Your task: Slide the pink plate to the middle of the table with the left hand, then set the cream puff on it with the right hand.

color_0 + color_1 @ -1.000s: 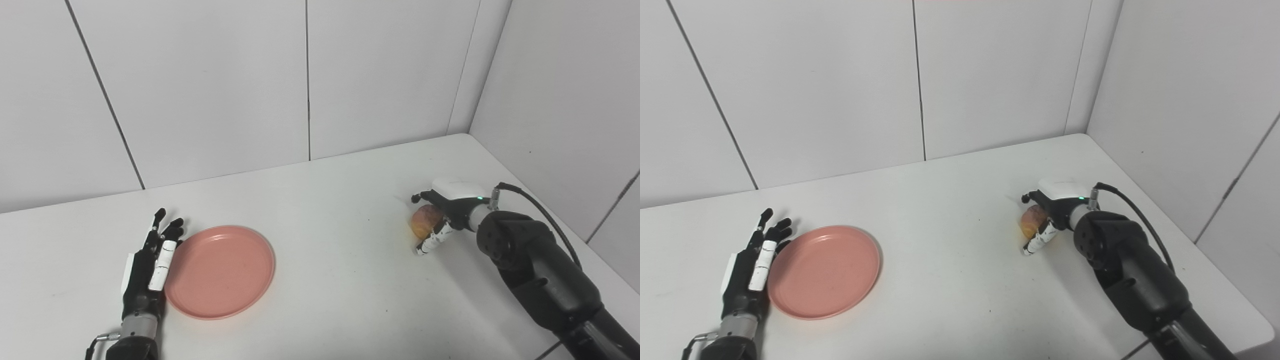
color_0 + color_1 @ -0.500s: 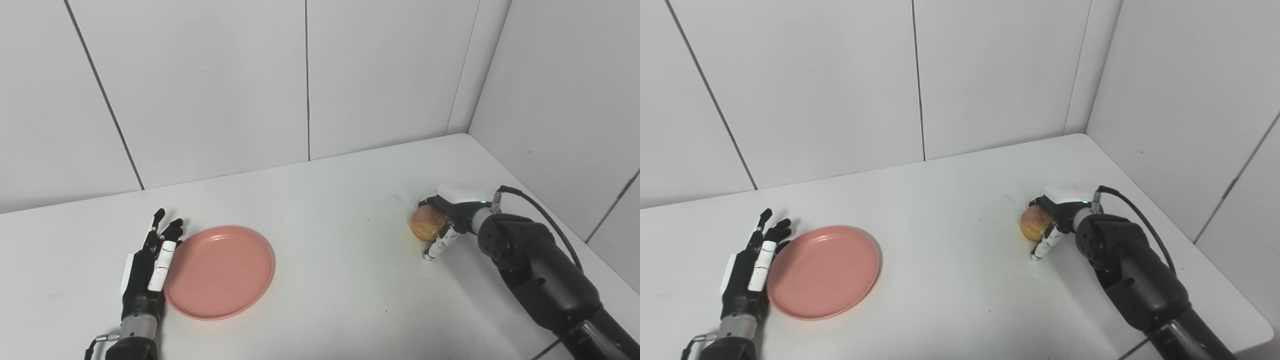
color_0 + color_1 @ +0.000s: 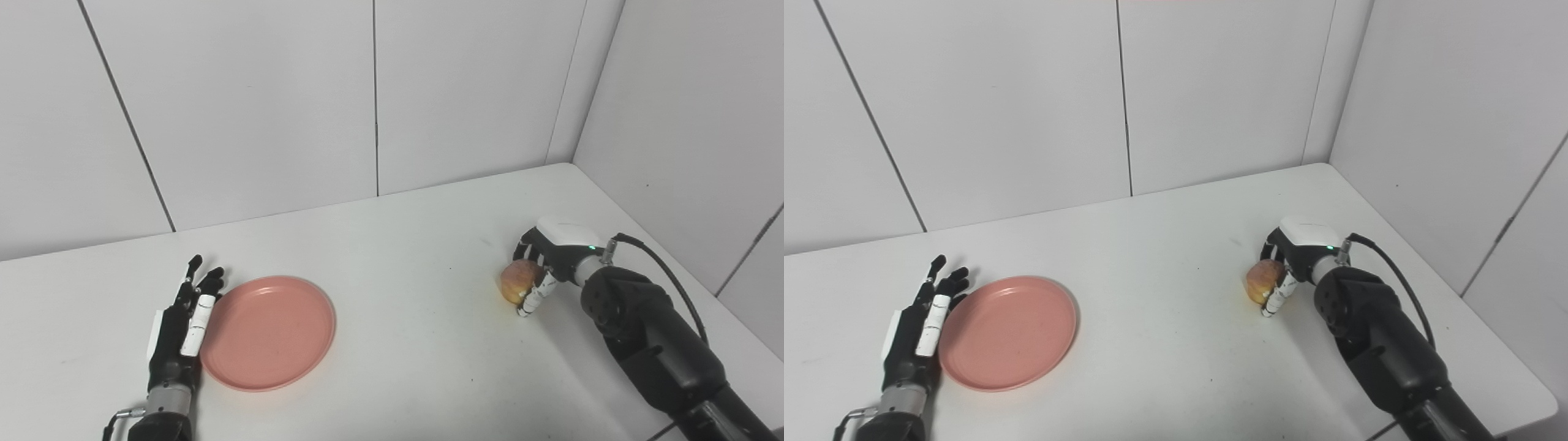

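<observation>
The pink plate (image 3: 267,331) lies flat on the white table, left of centre. My left hand (image 3: 180,327) rests on the table with its fingers straight and apart, its edge against the plate's left rim. The cream puff (image 3: 516,288), round and golden brown, sits on the table at the right. My right hand (image 3: 542,269) is around it, fingers curled over its far side and thumb at its near side, touching it. It shows the same in the right eye view (image 3: 1263,280).
The white table (image 3: 416,343) meets panelled walls at the back and the right. Its right edge runs close behind my right arm (image 3: 649,343). A black cable loops from the right wrist.
My right hand has turned and settled lower around the cream puff, its fingers curling further over it. The puff has shifted slightly towards me. The left hand and plate have not moved.
</observation>
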You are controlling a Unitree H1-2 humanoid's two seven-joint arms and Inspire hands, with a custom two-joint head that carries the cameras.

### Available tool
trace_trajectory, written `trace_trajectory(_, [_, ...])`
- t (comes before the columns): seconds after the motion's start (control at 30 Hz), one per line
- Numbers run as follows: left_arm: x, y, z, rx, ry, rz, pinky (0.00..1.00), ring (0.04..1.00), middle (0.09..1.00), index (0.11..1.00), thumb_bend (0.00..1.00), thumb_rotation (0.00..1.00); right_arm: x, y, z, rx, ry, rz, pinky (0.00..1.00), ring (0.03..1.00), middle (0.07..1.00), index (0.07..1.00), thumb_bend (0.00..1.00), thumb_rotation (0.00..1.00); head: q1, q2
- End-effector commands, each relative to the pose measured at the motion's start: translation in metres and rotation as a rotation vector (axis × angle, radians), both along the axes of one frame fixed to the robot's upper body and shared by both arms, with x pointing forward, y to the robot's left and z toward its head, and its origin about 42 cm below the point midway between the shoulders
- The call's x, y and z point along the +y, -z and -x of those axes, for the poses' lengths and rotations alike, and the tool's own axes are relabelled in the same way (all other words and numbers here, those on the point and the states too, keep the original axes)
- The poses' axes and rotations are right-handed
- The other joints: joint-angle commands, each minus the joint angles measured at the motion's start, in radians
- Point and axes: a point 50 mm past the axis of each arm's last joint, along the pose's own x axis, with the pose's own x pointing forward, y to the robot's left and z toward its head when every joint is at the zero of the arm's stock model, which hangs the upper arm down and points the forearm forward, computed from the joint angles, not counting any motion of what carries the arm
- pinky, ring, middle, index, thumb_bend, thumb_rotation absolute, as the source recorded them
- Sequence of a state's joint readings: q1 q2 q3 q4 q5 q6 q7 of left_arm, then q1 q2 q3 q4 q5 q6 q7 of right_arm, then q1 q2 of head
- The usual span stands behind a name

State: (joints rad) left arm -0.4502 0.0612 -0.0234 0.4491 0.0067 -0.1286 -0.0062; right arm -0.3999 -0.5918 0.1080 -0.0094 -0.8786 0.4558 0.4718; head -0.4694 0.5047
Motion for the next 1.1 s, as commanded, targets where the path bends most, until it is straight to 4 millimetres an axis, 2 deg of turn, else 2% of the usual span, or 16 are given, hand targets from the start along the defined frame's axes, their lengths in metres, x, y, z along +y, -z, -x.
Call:
trace_trajectory(0.0, [-0.007, 0.018, 0.007, 0.085, 0.024, -0.023, 0.84, 0.875, 0.860, 0.938, 0.81, 0.87, -0.008, -0.001, 0.000, -0.041, 0.005, 0.035, 0.27, 0.352, 0.432, 0.499, 0.53, 0.00, 0.002, 0.001])
trace_trajectory(0.13, [-0.007, 0.019, 0.007, 0.084, 0.025, -0.022, 0.85, 0.882, 0.865, 0.941, 0.81, 0.87, -0.008, 0.002, 0.002, -0.060, -0.013, 0.037, 0.30, 0.380, 0.472, 0.483, 0.53, 0.00, 0.003, 0.002])
trace_trajectory(0.43, [-0.008, 0.017, 0.007, 0.086, 0.026, -0.017, 0.83, 0.878, 0.863, 0.939, 0.83, 0.87, -0.007, 0.001, 0.003, -0.048, -0.024, 0.046, 0.29, 0.375, 0.462, 0.487, 0.53, 0.00, 0.010, 0.004])
trace_trajectory(0.57, [-0.010, 0.017, 0.008, 0.086, 0.031, -0.011, 0.84, 0.883, 0.870, 0.945, 0.81, 0.86, -0.004, -0.006, 0.005, -0.071, -0.046, 0.038, 0.27, 0.352, 0.442, 0.491, 0.53, 0.00, 0.019, 0.009])
trace_trajectory(0.77, [-0.015, 0.013, 0.009, 0.087, 0.035, -0.005, 0.84, 0.888, 0.875, 0.951, 0.78, 0.87, 0.012, -0.034, 0.015, -0.136, -0.117, 0.038, 0.23, 0.312, 0.407, 0.494, 0.53, 0.00, 0.067, 0.027])
trace_trajectory(0.8, [-0.017, 0.012, 0.009, 0.087, 0.040, -0.004, 0.84, 0.889, 0.876, 0.952, 0.78, 0.87, 0.018, -0.043, 0.018, -0.152, -0.134, 0.036, 0.23, 0.309, 0.405, 0.494, 0.53, 0.00, 0.095, 0.032])
trace_trajectory(0.9, [-0.023, 0.010, 0.008, 0.079, 0.052, -0.009, 0.83, 0.884, 0.874, 0.955, 0.82, 0.88, 0.033, -0.062, 0.025, -0.194, -0.186, 0.033, 0.26, 0.341, 0.419, 0.505, 0.53, 0.00, 0.124, 0.036])
trace_trajectory(1.07, [-0.036, 0.008, 0.013, 0.088, 0.043, -0.011, 0.84, 0.890, 0.869, 0.947, 0.85, 0.88, 0.054, -0.087, 0.031, -0.284, -0.293, 0.021, 0.25, 0.330, 0.411, 0.516, 0.52, 0.00, 0.210, 0.036])
